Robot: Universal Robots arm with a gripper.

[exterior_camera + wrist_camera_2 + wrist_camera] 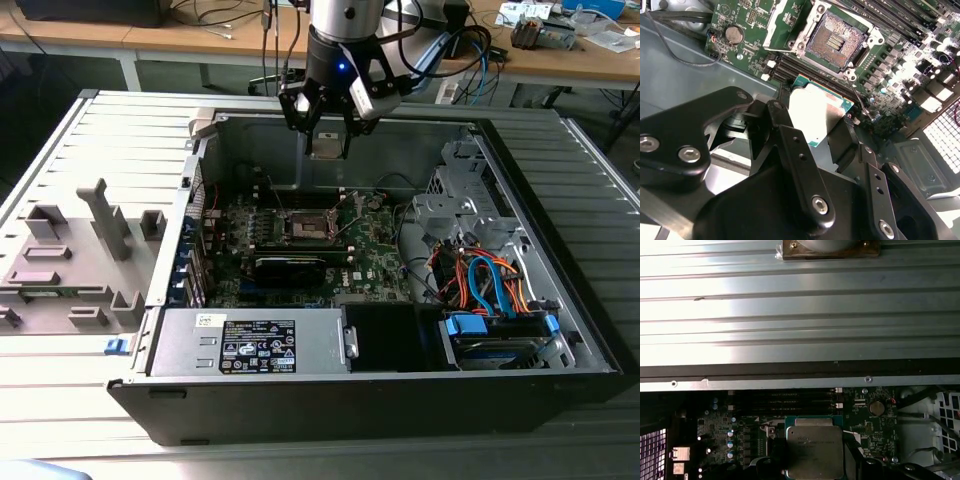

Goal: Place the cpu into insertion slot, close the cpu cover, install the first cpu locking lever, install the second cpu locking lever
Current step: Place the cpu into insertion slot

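Observation:
My gripper (328,148) hangs over the back of the open computer case, shut on the cpu (328,142), a flat square chip with a silvery top. In the second wrist view the cpu (817,112) sits between the black fingers (777,115). Its metal top (814,450) shows in the first wrist view. The insertion slot (305,228) lies below on the green board, uncovered, with a dark centre (837,40) and a silver rim. The cpu cover (779,27) stands raised at one side of the slot. The chip is well above the slot and apart from it.
The case wall (260,130) stands behind the gripper. A black card (290,268) lies in front of the slot. A power supply (250,345) is at the front, with a drive cage and coloured cables (490,285) on the exterior view's right. A grey fixture tray (70,260) sits outside.

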